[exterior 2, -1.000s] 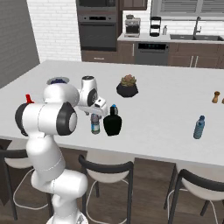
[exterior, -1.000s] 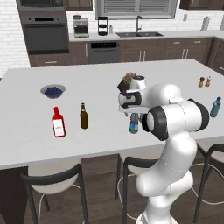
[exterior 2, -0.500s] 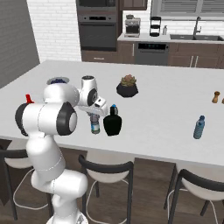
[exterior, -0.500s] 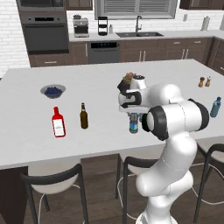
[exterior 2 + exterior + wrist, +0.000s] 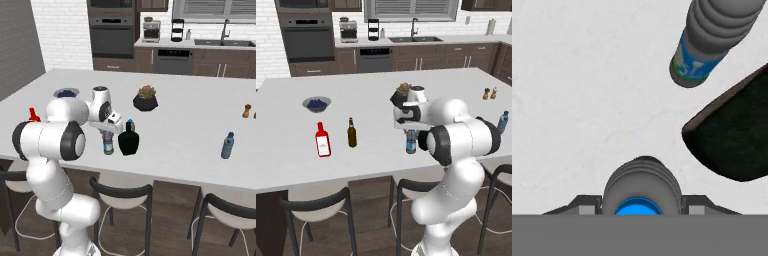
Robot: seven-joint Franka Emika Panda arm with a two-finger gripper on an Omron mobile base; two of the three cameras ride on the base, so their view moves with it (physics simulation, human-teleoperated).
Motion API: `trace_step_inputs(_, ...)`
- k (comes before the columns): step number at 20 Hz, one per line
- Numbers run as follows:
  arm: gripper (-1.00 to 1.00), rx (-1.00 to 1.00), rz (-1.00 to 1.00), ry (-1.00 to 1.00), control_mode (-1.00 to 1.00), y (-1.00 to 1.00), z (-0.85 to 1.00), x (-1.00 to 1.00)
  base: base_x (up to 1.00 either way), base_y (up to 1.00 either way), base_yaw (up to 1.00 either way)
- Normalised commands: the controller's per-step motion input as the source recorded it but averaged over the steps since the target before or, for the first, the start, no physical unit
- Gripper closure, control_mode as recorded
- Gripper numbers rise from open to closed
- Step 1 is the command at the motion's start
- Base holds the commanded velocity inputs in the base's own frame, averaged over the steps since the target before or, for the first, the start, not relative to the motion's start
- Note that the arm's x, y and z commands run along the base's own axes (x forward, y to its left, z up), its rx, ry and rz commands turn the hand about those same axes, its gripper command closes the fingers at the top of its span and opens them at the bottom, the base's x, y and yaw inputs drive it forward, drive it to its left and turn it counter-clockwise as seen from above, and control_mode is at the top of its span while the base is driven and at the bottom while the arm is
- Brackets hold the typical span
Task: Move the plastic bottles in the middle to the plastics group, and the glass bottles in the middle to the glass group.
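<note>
Clenched on a plastic bottle (image 5: 641, 192), gripper (image 5: 640, 206) fingers flanking its ribbed shoulder, cap between them. Standing upright near the counter (image 5: 371, 90) front edge, beside the black bottle (image 5: 128, 141).

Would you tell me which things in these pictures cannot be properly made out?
- Left base view: gripped plastic bottle, top hidden by the hand.
- Hand view: second plastic bottle, cap cut off by the top edge; black glass bottle, cut off by the right edge.
- Right base view: red bottle, body hidden behind the arm.
</note>
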Motion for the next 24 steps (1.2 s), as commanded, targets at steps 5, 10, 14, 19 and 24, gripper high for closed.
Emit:
trace_step_inputs(5,1.00,0.04,0.00,0.00,-1.00,-0.11,0.43,-0.69,0.00,0.00,0.00)
trace_step_inputs(10,1.00,0.02,0.00,0.00,-1.00,-0.14,0.36,-0.70,0.00,0.00,0.00)
trace_step_inputs(14,1.00,0.00,0.00,0.00,-1.00,-0.37,0.16,-0.61,0.00,0.00,0.00)
trace_step_inputs(19,1.00,0.00,0.00,-0.06,-1.00,-0.77,0.03,-0.36,0.00,0.00,0.00)
trace_step_inputs(24,1.00,0.00,0.00,-0.03,-1.00,-0.99,0.18,-0.02,0.00,0.00,0.00)
